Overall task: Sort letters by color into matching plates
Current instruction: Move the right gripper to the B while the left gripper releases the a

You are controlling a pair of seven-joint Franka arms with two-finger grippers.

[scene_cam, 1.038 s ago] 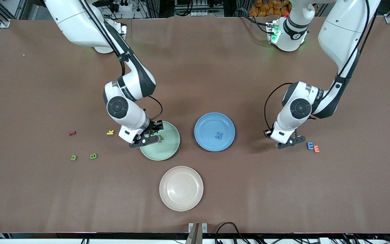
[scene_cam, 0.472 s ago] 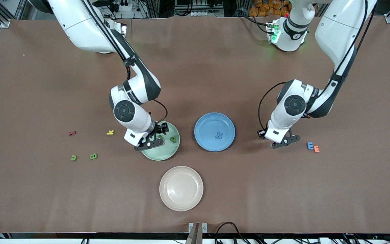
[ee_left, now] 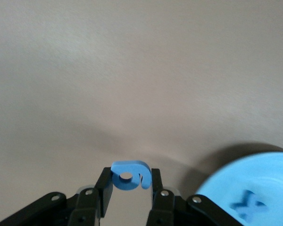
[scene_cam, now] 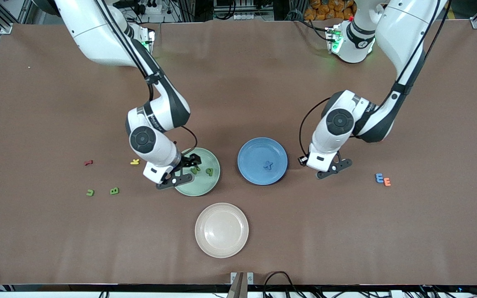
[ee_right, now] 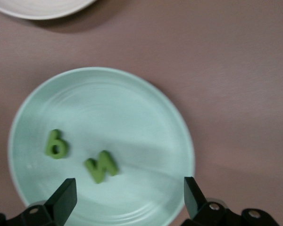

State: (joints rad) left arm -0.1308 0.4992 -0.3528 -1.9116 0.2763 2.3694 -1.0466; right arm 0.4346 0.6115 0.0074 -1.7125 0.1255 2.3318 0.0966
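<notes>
Brown table [scene_cam: 263, 248] bears readable letters, perhaps "EE" [scene_cam: 383, 179].

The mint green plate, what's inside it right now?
Two dark green letters lie in the mint green plate. In the front view the open right gripper covers part of its rim.

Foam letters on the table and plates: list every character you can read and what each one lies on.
"X": blue letter in the blue plate.
"N": green letter in the mint green plate.
"6" or "b", cannot tell which: green piece in the same plate.
"B": green letter on the table.
"E": blue letter on the table.
"E": orange letter beside it.
"K": yellow letter on the table.
Red piece, second green piece: unreadable.
</notes>
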